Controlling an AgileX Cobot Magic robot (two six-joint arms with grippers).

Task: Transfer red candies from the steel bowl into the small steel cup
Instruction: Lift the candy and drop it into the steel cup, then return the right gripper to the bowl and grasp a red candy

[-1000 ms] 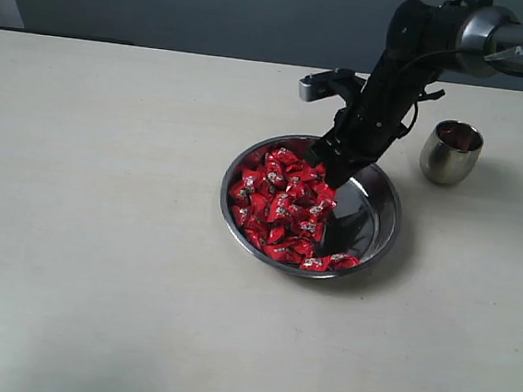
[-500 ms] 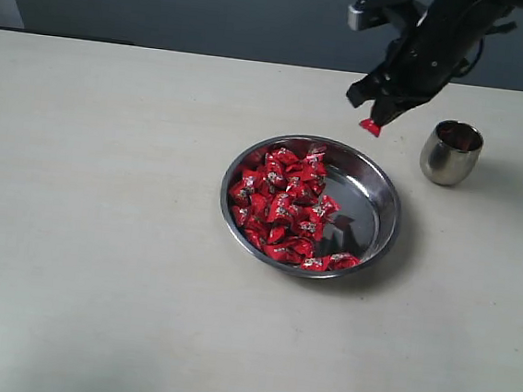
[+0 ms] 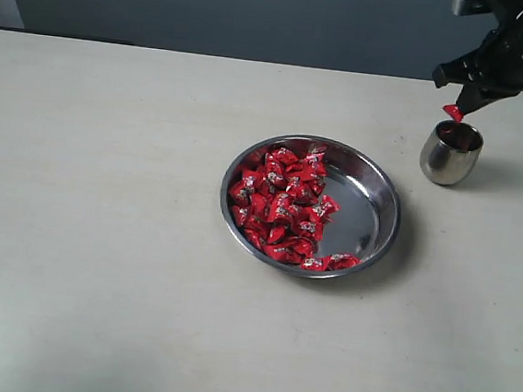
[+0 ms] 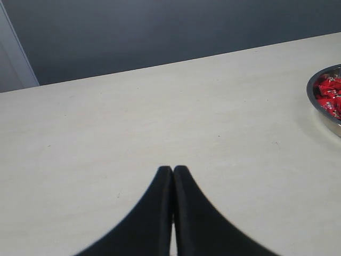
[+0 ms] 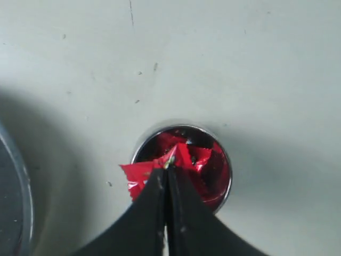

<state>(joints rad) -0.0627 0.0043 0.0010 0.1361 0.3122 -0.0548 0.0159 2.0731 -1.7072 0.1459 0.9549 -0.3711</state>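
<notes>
surface: pale table (image 3: 100, 236), maybe laminate | on it: steel bowl (image 3: 363, 215); small steel cup (image 3: 448, 164)

From my station the steel bowl (image 3: 374, 184) reads as polished metal, mirror-bright on its bare right half, with a smooth rolled rim. The red candies (image 3: 284, 203) heaped in its left half wear glossy, crinkled wrappers, foil-like, glinting on every fold. The small steel cup (image 3: 449, 157) at far right is metal too, but duller, a brushed sheen rather than a mirror. The surface (image 3: 100, 236) looks matt and pale, smooth apart from faint specks and scratches. My right claw (image 3: 461, 104) and left claw (image 4: 172, 169) are smooth matt black; plastic or rubber, I cannot tell. The red candy (image 5: 139, 176) at the right claw's tips shows the same shiny creased wrap.
</notes>
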